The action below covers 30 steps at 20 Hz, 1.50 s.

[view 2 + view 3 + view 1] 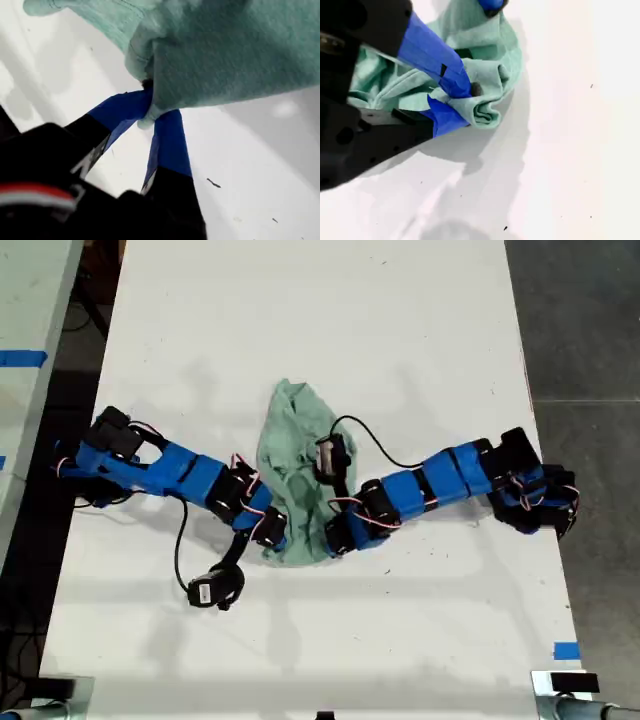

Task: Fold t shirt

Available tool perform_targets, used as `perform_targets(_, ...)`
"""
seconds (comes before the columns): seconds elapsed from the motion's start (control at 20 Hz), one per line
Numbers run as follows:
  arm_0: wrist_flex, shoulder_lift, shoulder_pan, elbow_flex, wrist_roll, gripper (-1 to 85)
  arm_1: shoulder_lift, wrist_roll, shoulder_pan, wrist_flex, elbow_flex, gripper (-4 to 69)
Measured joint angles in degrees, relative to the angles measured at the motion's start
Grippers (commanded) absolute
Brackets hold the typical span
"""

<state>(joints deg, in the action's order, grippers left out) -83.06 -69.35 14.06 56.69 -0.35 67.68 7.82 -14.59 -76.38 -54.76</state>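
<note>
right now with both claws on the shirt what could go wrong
1. My first claw pinches only a thin edge of the shirt, so it may slip out under a pull.
2. My second claw holds a rolled, bunched fold, so several layers may lift and the fold come out uneven.
3. Both claws grip close together at the shirt's near end in the exterior view; a cable arches beside the cloth and could snag.

One mint-green t shirt (298, 472) lies on one white table (300, 320), with two blue arms, each bearing one gripper, and one blue tape mark.
</note>
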Motion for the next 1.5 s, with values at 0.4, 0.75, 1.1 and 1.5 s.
perform_targets(0.4, -7.65, -22.94, -18.46, 8.88, 9.76, 0.1, 15.91, 8.35, 13.80, 1.14, -1.23, -0.2)
perform_targets(0.75, -7.82, -24.26, -46.85, 11.51, 18.81, 0.1, 17.75, 11.07, 31.55, 1.76, -6.33, -0.2)
perform_targets(1.1, -4.75, 0.26, -51.59, 2.99, 23.91, 13.6, 12.92, 16.00, 42.98, 3.69, -10.63, 14.5)
perform_targets(1.5, -7.56, 0.97, -55.63, 2.64, 26.02, 15.2, 2.99, 18.90, 46.32, -0.53, -10.55, 29.9)
